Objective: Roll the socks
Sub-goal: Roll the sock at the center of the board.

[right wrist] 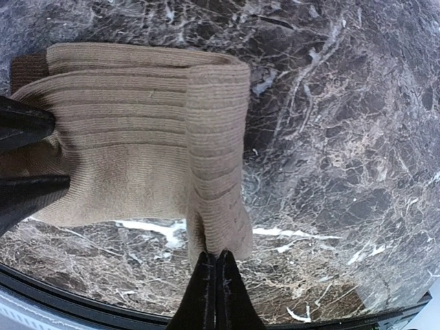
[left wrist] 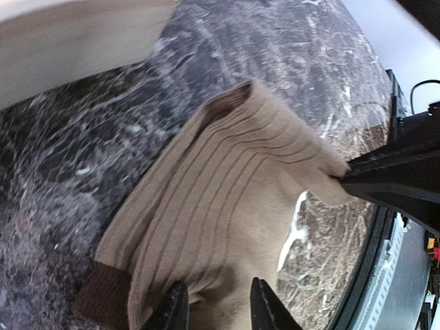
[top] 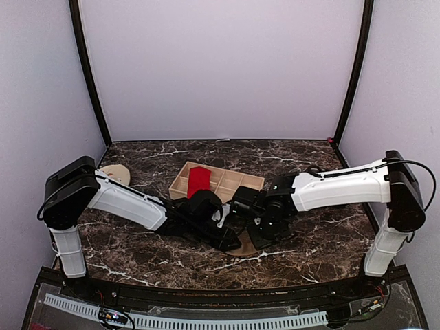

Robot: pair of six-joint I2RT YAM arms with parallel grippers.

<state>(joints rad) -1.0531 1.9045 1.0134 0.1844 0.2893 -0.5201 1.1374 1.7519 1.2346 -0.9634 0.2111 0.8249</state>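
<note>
In front of the wooden tray (top: 242,182), the tan sock (left wrist: 220,206) is lying crosswise on the desk (top: 137,254); my right gripper (right wrist: 216,260) is pinching its folded end, my left gripper (left wrist: 218,309) straddling the other, jaws apart.

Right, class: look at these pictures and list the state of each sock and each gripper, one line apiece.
tan-brown ribbed fabric sock: one end folded over, flap pinched at its tip.
bright red fabric sock: lying in the pale wooden compartment tray, untouched.
right gripper: shut on the tan sock's folded flap.
left gripper: jaws apart astride the tan sock; grip unclear.
</note>
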